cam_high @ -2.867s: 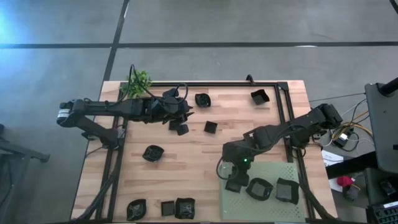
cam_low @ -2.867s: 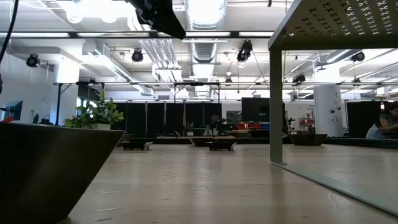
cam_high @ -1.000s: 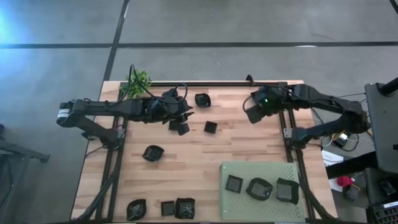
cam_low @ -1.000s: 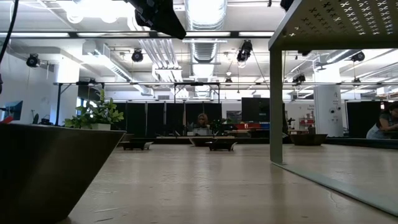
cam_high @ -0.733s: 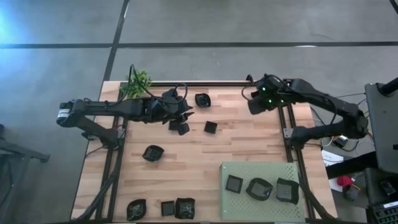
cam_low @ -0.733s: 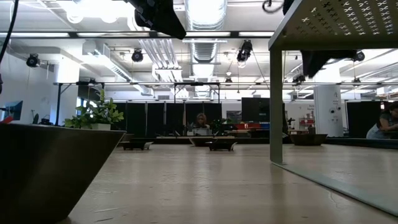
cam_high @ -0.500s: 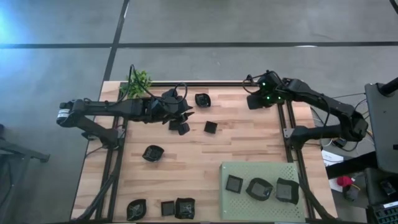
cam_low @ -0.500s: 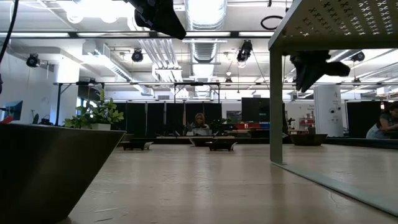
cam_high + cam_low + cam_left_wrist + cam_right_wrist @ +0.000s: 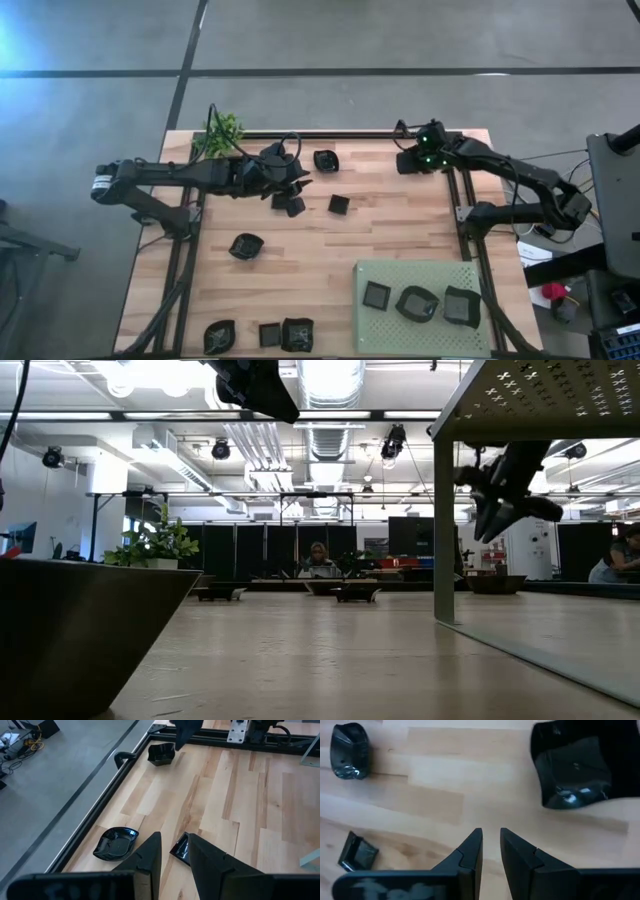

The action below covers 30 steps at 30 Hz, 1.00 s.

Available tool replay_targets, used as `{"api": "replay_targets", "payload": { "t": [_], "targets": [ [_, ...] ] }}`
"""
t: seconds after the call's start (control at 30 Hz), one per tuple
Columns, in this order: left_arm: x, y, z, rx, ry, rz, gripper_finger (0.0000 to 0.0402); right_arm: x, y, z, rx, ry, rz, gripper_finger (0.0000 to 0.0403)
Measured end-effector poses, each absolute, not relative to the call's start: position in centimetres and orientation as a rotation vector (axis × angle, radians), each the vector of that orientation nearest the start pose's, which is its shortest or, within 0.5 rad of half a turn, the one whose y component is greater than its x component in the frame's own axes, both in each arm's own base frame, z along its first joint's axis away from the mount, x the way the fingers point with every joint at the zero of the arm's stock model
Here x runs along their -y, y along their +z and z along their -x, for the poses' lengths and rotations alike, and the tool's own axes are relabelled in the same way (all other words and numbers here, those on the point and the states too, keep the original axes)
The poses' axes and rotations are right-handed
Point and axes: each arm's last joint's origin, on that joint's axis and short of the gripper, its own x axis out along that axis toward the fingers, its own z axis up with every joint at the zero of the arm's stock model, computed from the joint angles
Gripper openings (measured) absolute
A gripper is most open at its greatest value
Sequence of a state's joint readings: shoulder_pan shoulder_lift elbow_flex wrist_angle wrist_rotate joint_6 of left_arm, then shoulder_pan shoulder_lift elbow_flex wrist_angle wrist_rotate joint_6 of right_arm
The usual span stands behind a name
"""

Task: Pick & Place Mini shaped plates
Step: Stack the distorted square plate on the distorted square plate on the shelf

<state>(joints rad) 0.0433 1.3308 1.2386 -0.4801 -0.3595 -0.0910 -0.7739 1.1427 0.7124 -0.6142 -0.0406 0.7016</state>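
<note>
Several tiny black dishes lie flat on the wooden table; three sit on the raised green stand (image 9: 425,275) at the near right. My right gripper (image 9: 404,161) hangs over the far right corner, slightly open, above a square dish (image 9: 572,770) that it hides in the high view. That dish (image 9: 161,754) lies below the gripper (image 9: 186,731) in the left wrist view. My left gripper (image 9: 296,181) waits at the far left, slightly open, over a small square dish (image 9: 179,850) and beside a rounded one (image 9: 117,843).
A black metal frame (image 9: 458,180) runs along the table's far and right edges, close to my right gripper. A small green plant (image 9: 222,132) stands at the far left corner. More dishes lie mid-table (image 9: 246,246) and along the near edge (image 9: 270,334).
My right gripper has moved a long way toward the table's far edge and come down over the square dish in the far right corner, its arm swinging round behind it. The low view shows it dropping into sight.
</note>
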Motion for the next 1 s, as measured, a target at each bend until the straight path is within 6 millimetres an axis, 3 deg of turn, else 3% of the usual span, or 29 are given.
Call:
{"api": "replay_targets", "payload": {
  "t": [0.3, 0.63, 1.0],
  "targets": [
    [-2.3, 34.6, -28.6, -0.551, 0.418, -0.003, 0.0092, 14.5, 19.1, -14.2, -0.653, -1.202, -0.939, 0.0066],
    [-2.3, 34.6, -28.6, -0.551, 0.418, -0.004, 0.0092, 14.8, 17.2, -14.3, -0.607, -1.232, -0.894, 0.0066],
    [-2.3, 34.6, -28.6, -0.551, 0.418, -0.004, 0.0092, 15.4, 15.4, -14.8, -0.675, -1.265, -0.854, 0.0066]
  ]
}}
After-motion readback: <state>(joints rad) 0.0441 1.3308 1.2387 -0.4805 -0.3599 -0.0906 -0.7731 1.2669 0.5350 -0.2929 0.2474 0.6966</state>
